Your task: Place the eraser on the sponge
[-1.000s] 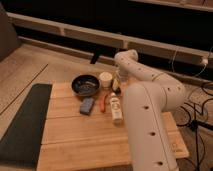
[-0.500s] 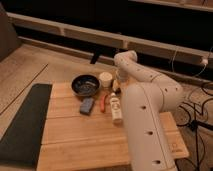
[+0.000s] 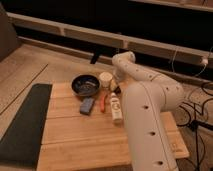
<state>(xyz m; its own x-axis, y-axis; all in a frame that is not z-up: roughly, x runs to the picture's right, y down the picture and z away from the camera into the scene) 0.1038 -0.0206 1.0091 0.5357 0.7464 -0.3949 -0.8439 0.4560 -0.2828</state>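
Observation:
The blue-grey sponge (image 3: 87, 105) lies flat on the wooden table (image 3: 75, 140), just in front of the black bowl (image 3: 85, 85). My white arm (image 3: 145, 95) bends down over the table's back right. Its gripper (image 3: 113, 85) hangs low between the pale cup (image 3: 105, 78) and the white bottle (image 3: 116, 107), to the right of the sponge and a little behind it. The arm largely hides the gripper. I cannot make out the eraser anywhere; it is hidden or out of view.
A thin orange-red tool (image 3: 103, 102) lies between the sponge and the bottle. A large dark mat (image 3: 22, 122) lies beside the table's left edge. Cables (image 3: 197, 107) trail on the floor at the right, and a dark wall with rails runs behind.

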